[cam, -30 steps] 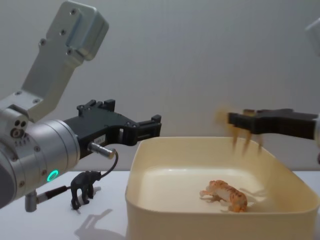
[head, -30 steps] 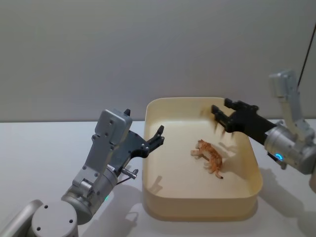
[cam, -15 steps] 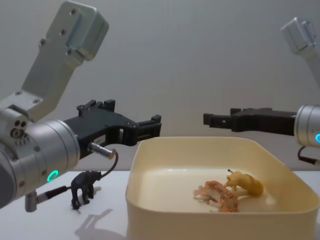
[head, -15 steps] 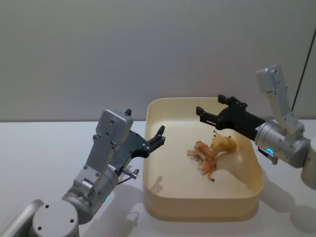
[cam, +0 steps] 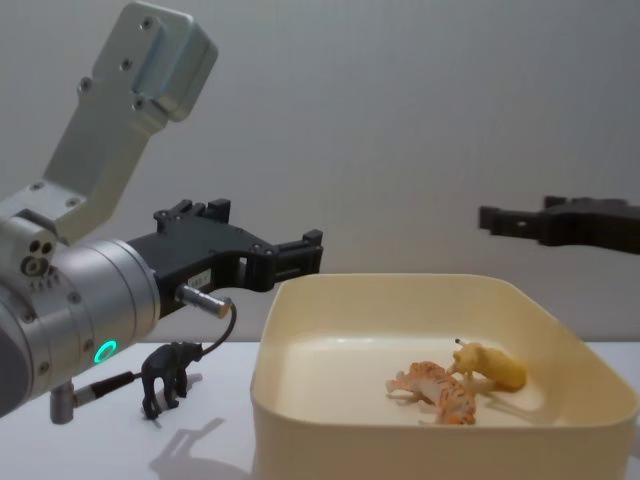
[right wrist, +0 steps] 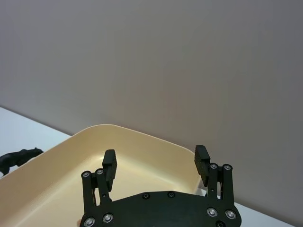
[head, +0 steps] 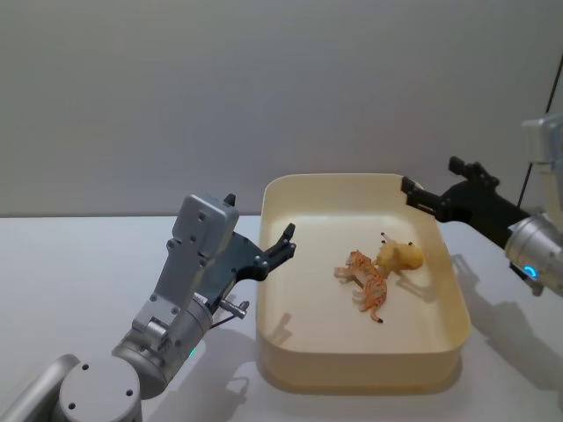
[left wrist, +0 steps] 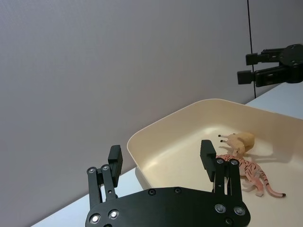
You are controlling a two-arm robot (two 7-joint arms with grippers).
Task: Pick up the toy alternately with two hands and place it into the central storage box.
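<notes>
White table [cam: 100,450], black panther [cam: 170,375] standing left of the central storage box [cam: 330,445].
Left gripper [left wrist: 161,152], fingers apart, hangs above it, so it's way closer; right gripper [right wrist: 155,157], also spread, is over the box's far-right rim.

It looks like a robotics lab bench. A white table [head: 70,264] stands against a plain grey wall [head: 264,88].

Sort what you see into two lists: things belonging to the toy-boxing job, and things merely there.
Job: storage box; striped orange toy and yellow toy inside it; black panther toy on the table, beside the box; left gripper, open; right gripper, open.
Merely there: table; grey wall.
</notes>
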